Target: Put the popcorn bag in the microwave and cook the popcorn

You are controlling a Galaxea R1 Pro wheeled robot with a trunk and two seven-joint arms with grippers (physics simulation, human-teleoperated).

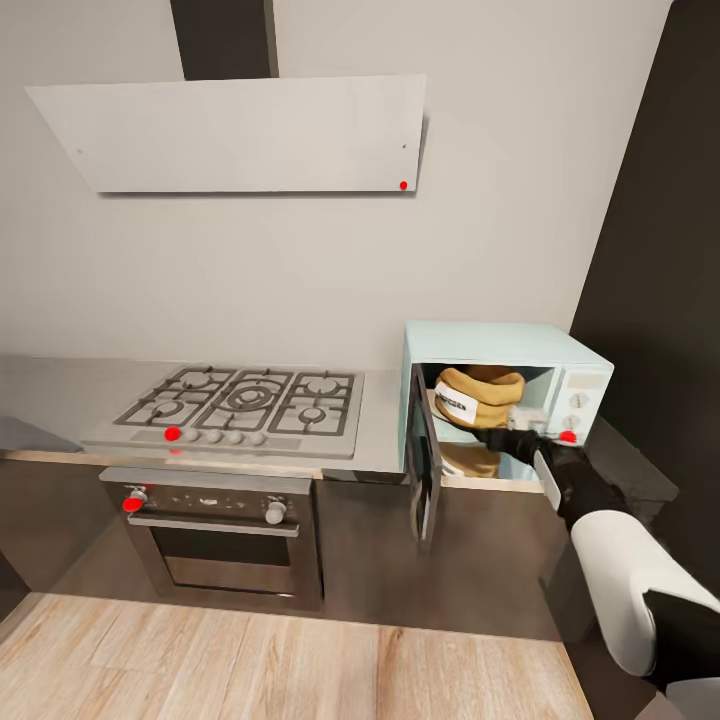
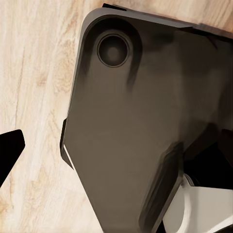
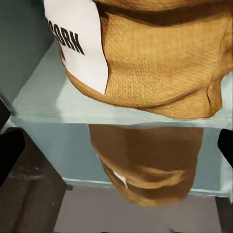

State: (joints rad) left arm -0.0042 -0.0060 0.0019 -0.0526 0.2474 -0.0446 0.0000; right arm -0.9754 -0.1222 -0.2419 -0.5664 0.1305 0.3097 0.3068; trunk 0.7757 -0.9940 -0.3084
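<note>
The mint-blue microwave (image 1: pixel 500 345) stands on the grey countertop (image 1: pixel 385 425) with its door (image 1: pixel 425 470) swung open toward me. Inside sits the tan popcorn bag (image 1: pixel 478 393), white label facing out. In the right wrist view the popcorn bag (image 3: pixel 160 63) rests on the microwave's pale floor (image 3: pixel 43 97), and its mirror image shows on the glossy surface below. My right gripper (image 1: pixel 527 420) is at the cavity's front right corner, open, just short of the bag; its dark fingertips (image 3: pixel 8 150) frame the view with nothing between them. The popcorn is visible. My left gripper (image 2: pixel 116 148) hangs open over the floor.
A steel gas hob (image 1: pixel 240 400) lies left of the microwave, with a built-in oven (image 1: pixel 215 530) under it and a flat white hood (image 1: pixel 235 135) above. A tall dark cabinet (image 1: pixel 655 250) rises at the right. My own dark base (image 2: pixel 145 121) sits over the wood floor (image 2: pixel 39 73).
</note>
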